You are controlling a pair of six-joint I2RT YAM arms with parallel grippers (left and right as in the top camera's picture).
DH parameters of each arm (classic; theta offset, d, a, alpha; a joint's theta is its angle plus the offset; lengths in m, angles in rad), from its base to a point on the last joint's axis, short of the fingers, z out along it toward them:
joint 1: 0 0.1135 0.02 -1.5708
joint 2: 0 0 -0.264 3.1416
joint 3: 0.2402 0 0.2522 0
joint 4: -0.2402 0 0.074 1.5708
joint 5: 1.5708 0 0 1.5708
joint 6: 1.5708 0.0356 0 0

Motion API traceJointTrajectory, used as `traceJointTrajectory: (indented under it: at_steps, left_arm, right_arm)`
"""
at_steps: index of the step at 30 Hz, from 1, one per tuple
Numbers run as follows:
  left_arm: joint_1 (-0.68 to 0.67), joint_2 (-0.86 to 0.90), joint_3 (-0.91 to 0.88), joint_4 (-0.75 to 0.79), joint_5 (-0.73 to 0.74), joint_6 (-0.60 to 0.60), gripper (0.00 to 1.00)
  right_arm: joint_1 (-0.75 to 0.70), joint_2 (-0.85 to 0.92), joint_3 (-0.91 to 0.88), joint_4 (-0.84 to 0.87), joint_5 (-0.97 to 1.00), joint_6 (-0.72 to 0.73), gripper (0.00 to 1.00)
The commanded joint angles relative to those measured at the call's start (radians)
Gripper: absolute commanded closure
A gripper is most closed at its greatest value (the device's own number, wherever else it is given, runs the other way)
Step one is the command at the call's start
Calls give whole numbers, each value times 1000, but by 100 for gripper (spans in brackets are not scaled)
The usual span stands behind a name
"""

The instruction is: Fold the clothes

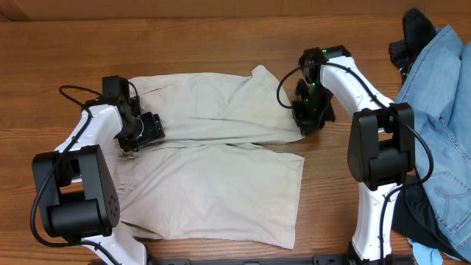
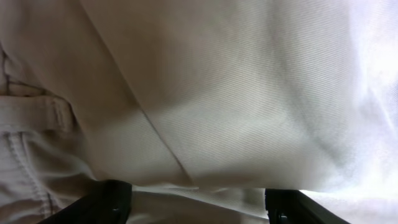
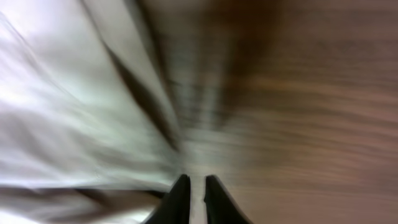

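The pale beige trousers [image 1: 221,169] lie flat on the wooden table, with one leg along the back and the other nearer the front. My left gripper [image 1: 140,132] is at the waistband end on the left. In the left wrist view its jaws [image 2: 199,205] are wide open, with the cloth [image 2: 249,93] and a belt loop [image 2: 59,115] between and above them. My right gripper [image 1: 309,121] is at the hem of the back leg. In the blurred right wrist view its fingers [image 3: 198,199] are nearly closed just beside the edge of the cloth [image 3: 62,112].
A light blue denim garment [image 1: 441,110] is piled at the right edge. Black cloth lies above it [image 1: 412,33] and below it [image 1: 419,213]. Bare wood table [image 1: 331,184] lies between the trousers and the right arm's base.
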Motion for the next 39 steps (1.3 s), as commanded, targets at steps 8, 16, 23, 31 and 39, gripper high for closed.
traceJointTrajectory:
  at_steps: [8, 16, 23, 31, 39]
  left_arm:
    - [0, 20, -10, -7, -24, 16, 27]
    - [0, 20, -10, -7, -24, 16, 26]
    - [0, 20, -10, -11, -24, 16, 26]
    - [0, 20, -10, -11, -24, 16, 26]
    - [0, 20, -10, -10, -24, 16, 26]
  right_arm:
    - [-16, 3, 2, 39, 79, -6, 85]
    - [-9, 3, 177, 283, -101, -123, 47]
    - [6, 23, 170, 479, -243, -183, 44]
    - [31, 100, 170, 522, -307, -209, 43]
    - [33, 135, 170, 571, -307, -210, 42]
